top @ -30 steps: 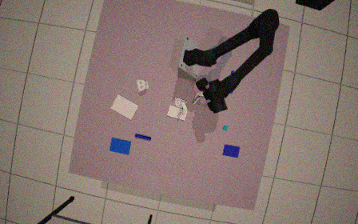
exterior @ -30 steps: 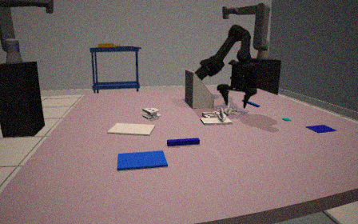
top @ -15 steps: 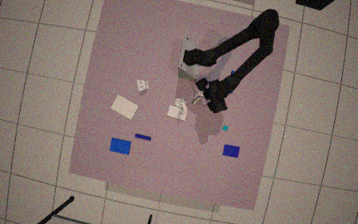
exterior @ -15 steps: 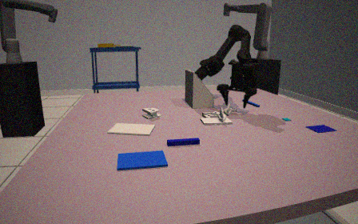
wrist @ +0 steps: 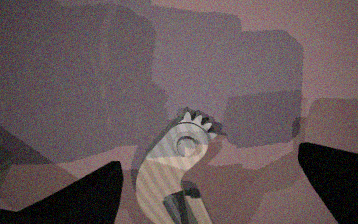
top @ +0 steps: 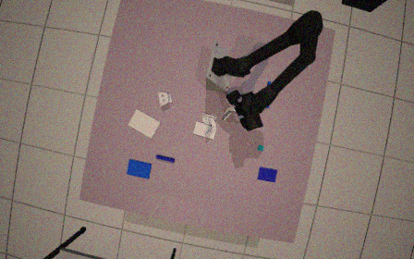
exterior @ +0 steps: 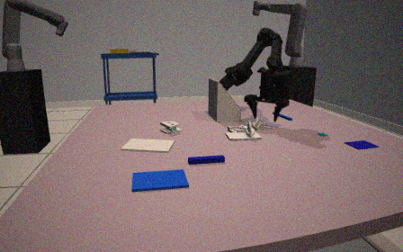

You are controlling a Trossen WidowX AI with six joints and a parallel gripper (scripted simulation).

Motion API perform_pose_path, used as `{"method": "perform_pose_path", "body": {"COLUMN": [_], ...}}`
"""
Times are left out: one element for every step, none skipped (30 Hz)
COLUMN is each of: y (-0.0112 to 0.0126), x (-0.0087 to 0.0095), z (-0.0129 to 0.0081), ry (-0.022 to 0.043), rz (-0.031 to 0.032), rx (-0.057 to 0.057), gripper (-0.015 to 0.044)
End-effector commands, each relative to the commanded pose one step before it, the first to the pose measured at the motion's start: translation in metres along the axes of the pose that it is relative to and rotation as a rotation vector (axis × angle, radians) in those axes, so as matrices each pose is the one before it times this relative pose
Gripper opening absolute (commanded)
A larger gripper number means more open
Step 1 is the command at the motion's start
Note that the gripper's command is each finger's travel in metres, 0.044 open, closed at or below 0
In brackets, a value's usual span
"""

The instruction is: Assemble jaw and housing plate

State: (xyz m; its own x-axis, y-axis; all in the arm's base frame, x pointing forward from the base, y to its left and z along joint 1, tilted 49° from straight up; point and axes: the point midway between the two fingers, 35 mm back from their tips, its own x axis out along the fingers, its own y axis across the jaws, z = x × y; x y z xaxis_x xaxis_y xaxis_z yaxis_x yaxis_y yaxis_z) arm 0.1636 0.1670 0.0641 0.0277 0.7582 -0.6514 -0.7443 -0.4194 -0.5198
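The end effector point(top: 229, 110) point(exterior: 264, 118) point(wrist: 212, 161) is spread wide with nothing between its fingers; it hangs over the loose jaw point(top: 227, 113) point(wrist: 167, 167), which lies on the pink desk point(top: 185, 199) point(exterior: 270, 198) point(wrist: 330, 30) just beside the base plate point(top: 200, 129) point(exterior: 238, 136). In the wrist view the loose jaw shows its toothed end and its round hole, with the dark fingertips standing apart on either side, neither touching it.

The other jaw point(top: 210, 126) point(exterior: 250, 130) stands at the base plate, and the task gives it as already on its pin; the free pin is too small to make out, so its exact place cannot be told. The housing plate is most likely the small white piece with holes point(top: 164, 99) point(exterior: 170, 126), well apart from the base plate and near the flat cream slab point(top: 144, 123) point(exterior: 147, 145); it is not over the stubs.

So the work seems to be at its first stage: one jaw is seated; the second is neither gripped nor fitted; the teeth are not meshed; the housing is open. What is left is to close on the loose jaw, carry it to the free pin, turn it until the teeth engage, lower the housing plate level onto both stubs, and withdraw.
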Motion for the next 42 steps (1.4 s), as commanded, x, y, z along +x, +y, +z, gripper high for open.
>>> {"method": "perform_pose_path", "body": {"y": [0.0,0.0,0.0,0.0,0.0,0.0,0.0,0.0,0.0,0.0,0.0,0.0,0.0,0.0,0.0,0.0,0.0,0.0,0.0,0.0,0.0,0.0,0.0,0.0,0.0,0.0,0.0,0.0,0.0,0.0,0.0,0.0,0.0,0.0,0.0,0.0,0.0,0.0,0.0,0.0,0.0,0.0], "x": [0.0,0.0,0.0,0.0,0.0,0.0,0.0,0.0,0.0,0.0,0.0,0.0,0.0,0.0,0.0,0.0,0.0,0.0,0.0,0.0,0.0,0.0,0.0,0.0,0.0,0.0,0.0,0.0,0.0,0.0,0.0,0.0,0.0,0.0,0.0,0.0,0.0,0.0,0.0,0.0,0.0,0.0], "z": [0.0,0.0,0.0,0.0,0.0,0.0,0.0,0.0,0.0,0.0,0.0,0.0,0.0,0.0,0.0,0.0,0.0,0.0,0.0,0.0,0.0,0.0,0.0,0.0,0.0,0.0,0.0,0.0,0.0,0.0,0.0,0.0,0.0,0.0,0.0,0.0,0.0,0.0,0.0,0.0,0.0,0.0], "ry": [0.0,0.0,0.0,0.0,0.0,0.0,0.0,0.0,0.0,0.0,0.0,0.0,0.0,0.0,0.0,0.0,0.0,0.0,0.0,0.0,0.0,0.0,0.0,0.0,0.0,0.0,0.0,0.0,0.0,0.0,0.0,0.0,0.0,0.0,0.0,0.0,0.0,0.0,0.0,0.0,0.0,0.0], "rz": [0.0,0.0,0.0,0.0,0.0,0.0,0.0,0.0,0.0,0.0,0.0,0.0,0.0,0.0,0.0,0.0,0.0,0.0,0.0,0.0,0.0,0.0,0.0,0.0,0.0,0.0,0.0,0.0,0.0,0.0,0.0,0.0,0.0,0.0,0.0,0.0,0.0,0.0,0.0,0.0,0.0,0.0], "rx": [0.0,0.0,0.0,0.0,0.0,0.0,0.0,0.0,0.0,0.0,0.0,0.0,0.0,0.0,0.0,0.0,0.0,0.0,0.0,0.0,0.0,0.0,0.0,0.0,0.0,0.0,0.0,0.0,0.0,0.0,0.0,0.0,0.0,0.0,0.0,0.0,0.0,0.0,0.0,0.0,0.0,0.0], "gripper": [0.044,0.044,0.044,0.044,0.044,0.044,0.044,0.044,0.044,0.044,0.044,0.044,0.044,0.044,0.044,0.044,0.044,0.044,0.044,0.0414,0.0388,0.0361,0.0335,0.0309,0.0282,0.0256,0.023,0.0204,0.0177,0.0151,0.0125,0.0099,0.0072,0.0046,0.002,0.0,0.0,0.0,0.0,0.0,0.0,0.0]}}
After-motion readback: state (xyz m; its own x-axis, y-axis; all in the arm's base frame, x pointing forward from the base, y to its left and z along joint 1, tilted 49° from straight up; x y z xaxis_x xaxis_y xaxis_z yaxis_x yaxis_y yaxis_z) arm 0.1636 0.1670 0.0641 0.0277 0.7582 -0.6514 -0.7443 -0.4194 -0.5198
